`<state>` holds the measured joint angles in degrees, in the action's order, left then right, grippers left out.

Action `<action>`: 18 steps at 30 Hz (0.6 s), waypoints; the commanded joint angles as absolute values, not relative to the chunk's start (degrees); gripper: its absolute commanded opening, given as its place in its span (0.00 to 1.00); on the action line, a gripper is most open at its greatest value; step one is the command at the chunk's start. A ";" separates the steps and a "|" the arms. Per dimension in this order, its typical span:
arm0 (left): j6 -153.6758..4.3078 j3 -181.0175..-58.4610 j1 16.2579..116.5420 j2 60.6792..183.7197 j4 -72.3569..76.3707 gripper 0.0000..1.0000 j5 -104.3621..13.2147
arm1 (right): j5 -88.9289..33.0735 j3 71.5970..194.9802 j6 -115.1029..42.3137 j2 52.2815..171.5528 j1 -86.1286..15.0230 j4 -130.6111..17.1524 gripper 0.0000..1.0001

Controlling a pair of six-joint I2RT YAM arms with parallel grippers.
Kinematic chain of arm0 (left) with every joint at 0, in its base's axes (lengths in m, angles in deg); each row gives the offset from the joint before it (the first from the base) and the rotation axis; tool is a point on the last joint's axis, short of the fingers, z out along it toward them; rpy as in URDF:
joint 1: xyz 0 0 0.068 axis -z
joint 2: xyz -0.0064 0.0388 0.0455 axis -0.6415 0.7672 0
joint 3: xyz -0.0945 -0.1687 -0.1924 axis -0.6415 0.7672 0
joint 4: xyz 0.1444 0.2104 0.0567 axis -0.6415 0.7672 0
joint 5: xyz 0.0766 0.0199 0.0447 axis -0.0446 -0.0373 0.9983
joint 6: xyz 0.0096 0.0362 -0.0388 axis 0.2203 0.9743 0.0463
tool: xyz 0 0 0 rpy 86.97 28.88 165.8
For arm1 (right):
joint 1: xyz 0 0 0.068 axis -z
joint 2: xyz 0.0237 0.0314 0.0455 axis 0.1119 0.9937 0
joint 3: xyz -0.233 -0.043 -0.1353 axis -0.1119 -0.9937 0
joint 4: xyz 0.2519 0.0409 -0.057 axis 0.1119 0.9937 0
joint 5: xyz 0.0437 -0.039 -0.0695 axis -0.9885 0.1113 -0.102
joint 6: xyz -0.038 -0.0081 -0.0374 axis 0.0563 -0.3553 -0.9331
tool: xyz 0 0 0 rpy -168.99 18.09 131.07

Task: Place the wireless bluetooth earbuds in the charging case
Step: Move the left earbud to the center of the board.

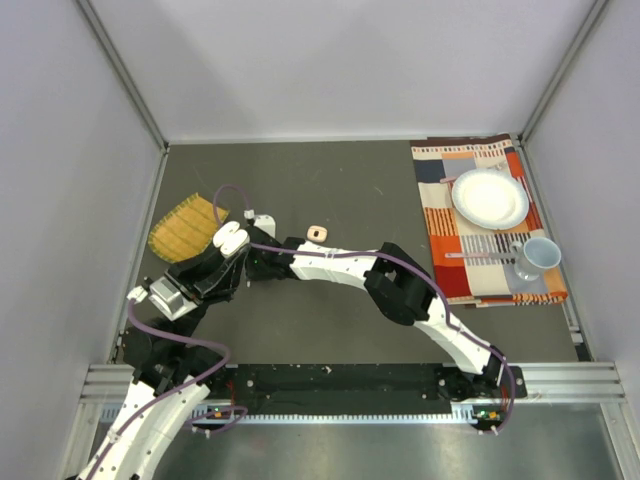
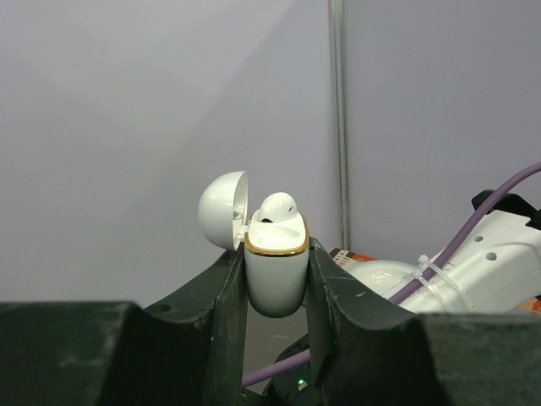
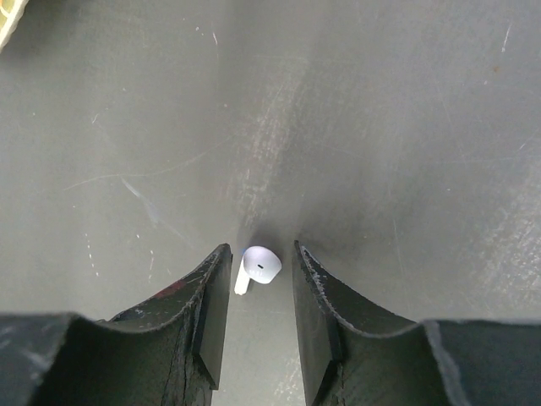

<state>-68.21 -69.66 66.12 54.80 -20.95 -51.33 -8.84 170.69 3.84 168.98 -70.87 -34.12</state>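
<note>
My left gripper (image 2: 275,254) is shut on the white, gold-rimmed charging case (image 2: 275,279) and holds it upright off the table. The case's lid (image 2: 224,210) is swung open to the left. One white earbud (image 2: 277,207) sits in the case, head up. In the top view the case (image 1: 230,238) shows at the left, over the dark table. My right gripper (image 3: 259,250) points down at the table, open narrowly. A second white earbud (image 3: 258,268) lies on the table between its fingers, with a small gap on each side.
A yellow woven mat (image 1: 188,228) lies at the far left. A small peach ring-shaped object (image 1: 317,232) sits near the middle. At the right, a patterned cloth (image 1: 450,270) carries a white plate (image 1: 489,197) and a cup (image 1: 537,257). Walls enclose the table.
</note>
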 commanded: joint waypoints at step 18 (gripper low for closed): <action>-69.70 -69.45 65.92 55.23 -23.22 0.00 -50.32 | -7.28 172.17 0.65 171.81 -72.78 -29.81 0.26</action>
<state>-69.13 -69.63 66.12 54.80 -20.97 -51.16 -7.36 171.32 1.78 169.33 -71.44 -33.23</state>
